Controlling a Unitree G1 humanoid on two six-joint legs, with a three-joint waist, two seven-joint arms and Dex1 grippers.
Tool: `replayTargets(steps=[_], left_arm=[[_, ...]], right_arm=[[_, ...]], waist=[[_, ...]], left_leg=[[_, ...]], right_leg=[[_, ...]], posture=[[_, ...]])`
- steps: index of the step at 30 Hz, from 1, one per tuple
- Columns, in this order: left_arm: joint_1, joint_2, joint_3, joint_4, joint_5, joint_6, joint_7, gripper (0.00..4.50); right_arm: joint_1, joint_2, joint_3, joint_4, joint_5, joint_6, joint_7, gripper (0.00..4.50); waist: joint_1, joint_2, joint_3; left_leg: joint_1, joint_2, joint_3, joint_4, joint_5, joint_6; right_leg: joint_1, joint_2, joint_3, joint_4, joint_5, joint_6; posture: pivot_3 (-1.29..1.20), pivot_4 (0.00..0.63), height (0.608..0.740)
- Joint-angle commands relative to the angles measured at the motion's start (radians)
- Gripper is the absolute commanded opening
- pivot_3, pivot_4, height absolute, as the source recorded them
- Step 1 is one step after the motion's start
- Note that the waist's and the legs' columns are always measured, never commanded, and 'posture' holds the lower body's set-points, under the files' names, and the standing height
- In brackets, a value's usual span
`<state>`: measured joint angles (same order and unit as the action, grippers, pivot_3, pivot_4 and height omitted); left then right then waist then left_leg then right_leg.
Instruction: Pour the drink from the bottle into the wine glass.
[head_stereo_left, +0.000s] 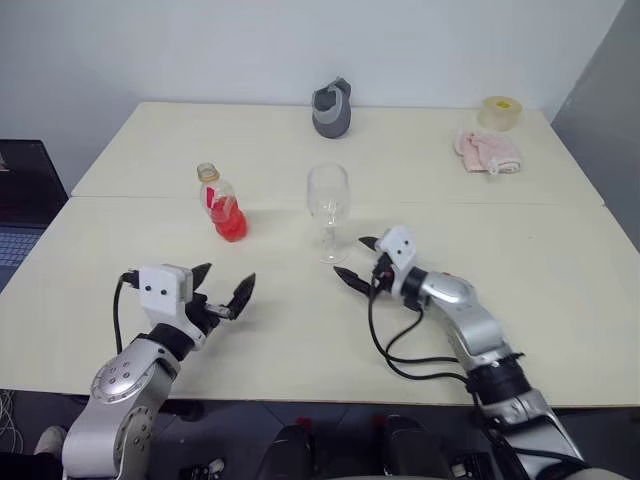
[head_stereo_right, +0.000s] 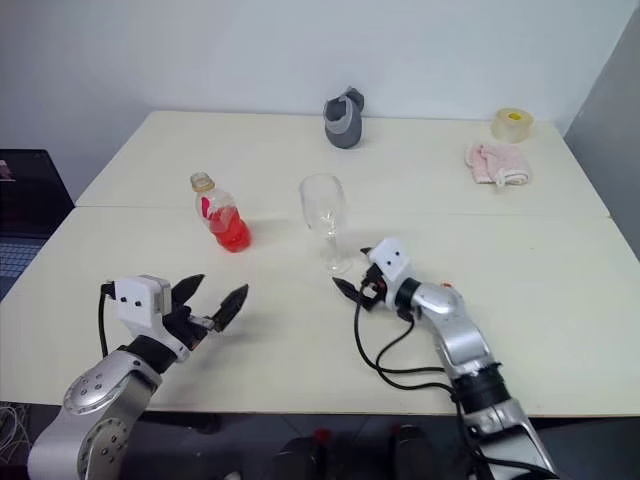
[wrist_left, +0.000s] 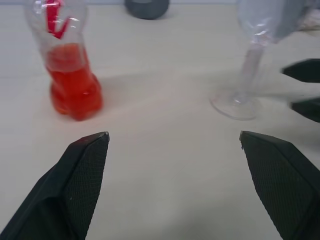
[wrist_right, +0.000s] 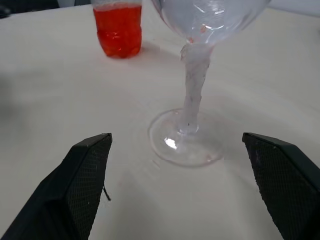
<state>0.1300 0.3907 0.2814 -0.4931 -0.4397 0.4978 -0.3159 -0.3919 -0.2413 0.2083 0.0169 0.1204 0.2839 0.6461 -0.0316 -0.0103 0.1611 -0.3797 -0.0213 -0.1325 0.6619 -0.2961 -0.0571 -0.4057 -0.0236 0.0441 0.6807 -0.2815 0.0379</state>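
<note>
Two cream tabletops (head_stereo_left: 150, 150) butted together carried everything. Landmark was the clear stemmed wine glass (head_stereo_left: 328, 208), standing upright and empty near the middle. Right gripper (head_stereo_left: 355, 262) sat just beside its foot on the robot's side, black fingers spread wide, holding nothing. Left gripper (head_stereo_left: 222, 285) hung well off to the glass's left, also wide open. Small clear plastic bottle (head_stereo_left: 222, 203) stood left of the glass, bright red drink (head_stereo_left: 230, 223) in its bottom. Grey pouch (head_stereo_left: 332, 108) sat far behind the glass.

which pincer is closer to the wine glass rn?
Right. The right pincer sits open just beside the wine glass foot; the left pincer is open farther off, nearer the bottle.
</note>
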Motion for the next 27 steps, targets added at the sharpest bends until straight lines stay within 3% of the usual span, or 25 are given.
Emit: replayTargets(steps=[1, 8, 19, 27], left_arm=[[-0.03, -0.027, -0.004, 0.021, 0.065, -0.052, 0.062, 4.5], [-0.178, -0.035, 0.003, 0.207, 0.15, -0.156, 0.104, 4.5], [-0.446, 0.011, -0.027, 0.563, 0.216, -0.306, 0.037, 4.5], [-0.553, 0.005, -0.033, 0.692, 0.194, -0.324, -0.024, 4.5]], right_arm=[[0.089, -0.087, -0.037, -0.286, 0.085, 0.119, 0.05, 4.46], [0.164, -0.179, -0.139, -0.6, 0.352, 0.328, 0.091, 4.46], [0.132, -0.151, -0.111, -0.615, 0.381, 0.353, -0.002, 4.46], [0.134, -0.144, -0.099, -0.623, 0.385, 0.351, -0.028, 4.46]], waist=[[0.001, 0.0, 0.0], [-0.001, -0.001, 0.0], [0.002, -0.002, -0.001], [-0.001, -0.002, -0.001]], left_leg=[[0.0, 0.0, -0.001, 0.0, 0.0, 0.0], [0.0, 0.0, 0.0, 0.0, -0.001, 0.001], [0.0, -0.001, 0.0, 0.001, 0.0, -0.001], [0.0, -0.001, -0.001, 0.001, 0.001, -0.001]], right_leg=[[0.0, 0.0, 0.0, 0.0, 0.0, 0.0], [0.001, 0.001, -0.001, 0.0, 0.0, 0.0], [0.001, 0.0, -0.002, 0.0, 0.0, 0.0], [0.0, 0.0, -0.002, 0.0, 0.0, 0.0]], posture=[[0.0, 0.15, 0.74], [0.0, 0.15, 0.74], [0.0, 0.15, 0.74], [0.0, 0.15, 0.74]])
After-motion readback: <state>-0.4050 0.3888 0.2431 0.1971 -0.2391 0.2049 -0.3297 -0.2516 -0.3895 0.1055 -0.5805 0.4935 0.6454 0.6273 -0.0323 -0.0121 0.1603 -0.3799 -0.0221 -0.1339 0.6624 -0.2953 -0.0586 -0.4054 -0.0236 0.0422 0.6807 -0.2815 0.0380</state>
